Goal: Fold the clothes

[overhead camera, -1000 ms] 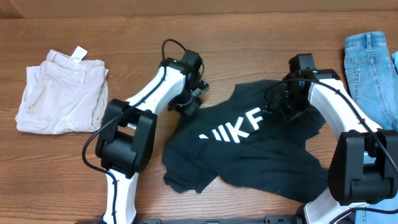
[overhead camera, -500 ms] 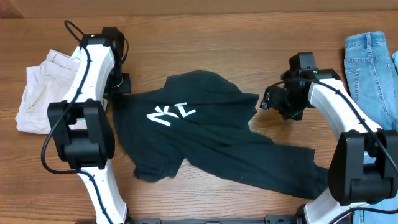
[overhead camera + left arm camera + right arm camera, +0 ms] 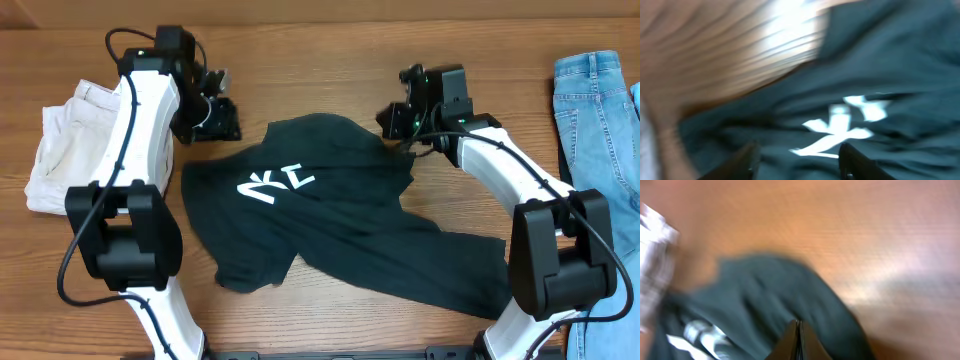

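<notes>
We are keeping our left gripper (image 3: 220, 118) released at upper left, clear of the T-shirt (image 3: 330, 230) crumpled mid-frame. Our right gripper (image 3: 392, 122) is clenching at its upper-right edge. If it is catching no cloth, pulling risks slipping.

T-shirt (image 3: 340, 230) found dragged leftward across the table since the first picture; white lettering (image 3: 275, 185) now bunched and tilted, no longer laid out flat. Left gripper (image 3: 222, 118) carried from the shirt's upper-left corner to the far left, then released: jaws formerly clamped, now seen parted, just off the cloth's upper-left corner. Right gripper (image 3: 392, 122) shifted up and left to the shirt's upper-right edge; jaws, lately wide, now pressed together
</notes>
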You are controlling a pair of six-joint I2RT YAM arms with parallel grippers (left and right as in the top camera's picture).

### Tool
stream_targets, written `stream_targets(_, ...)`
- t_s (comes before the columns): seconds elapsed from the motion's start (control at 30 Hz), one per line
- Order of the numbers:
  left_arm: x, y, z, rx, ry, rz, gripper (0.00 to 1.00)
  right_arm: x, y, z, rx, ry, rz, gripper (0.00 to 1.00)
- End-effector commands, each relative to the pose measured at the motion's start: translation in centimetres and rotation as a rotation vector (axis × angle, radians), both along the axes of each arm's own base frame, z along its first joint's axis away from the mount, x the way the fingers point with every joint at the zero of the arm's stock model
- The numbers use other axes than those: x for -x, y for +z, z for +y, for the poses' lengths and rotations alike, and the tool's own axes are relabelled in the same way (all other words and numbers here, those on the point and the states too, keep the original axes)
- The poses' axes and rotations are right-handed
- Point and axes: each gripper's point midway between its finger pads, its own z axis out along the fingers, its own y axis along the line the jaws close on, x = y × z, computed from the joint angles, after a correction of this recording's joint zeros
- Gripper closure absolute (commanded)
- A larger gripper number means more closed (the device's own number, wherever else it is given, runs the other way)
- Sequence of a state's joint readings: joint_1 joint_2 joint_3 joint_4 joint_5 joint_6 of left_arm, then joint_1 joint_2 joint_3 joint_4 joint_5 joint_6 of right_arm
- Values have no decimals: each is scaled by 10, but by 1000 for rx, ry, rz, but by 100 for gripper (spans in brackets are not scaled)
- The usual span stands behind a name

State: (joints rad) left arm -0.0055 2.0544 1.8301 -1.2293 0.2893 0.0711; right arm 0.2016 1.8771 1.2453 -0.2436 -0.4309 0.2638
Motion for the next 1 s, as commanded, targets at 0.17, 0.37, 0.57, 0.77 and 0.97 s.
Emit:
stream_targets(0.17,-33,20,-108,41,-398,-295,20,2,49,-8,-69,70,35,53)
stream_targets(0.37,-78,-30,-120,-140,-419,-388,34,65,60,-23,16,139,239,37)
stream_targets(0.57,-72,-113,-120,-151,-481,-259,48,100,51,-48,145,78,379,35)
stream_targets(0.77,-90,-116,-107,-198,-390,-293,96,101,46,-57,199,53,392,34)
stream_targets(0.97,-100,-120,67,-288,546,-126,96,104,44,-57,201,54,408,34)
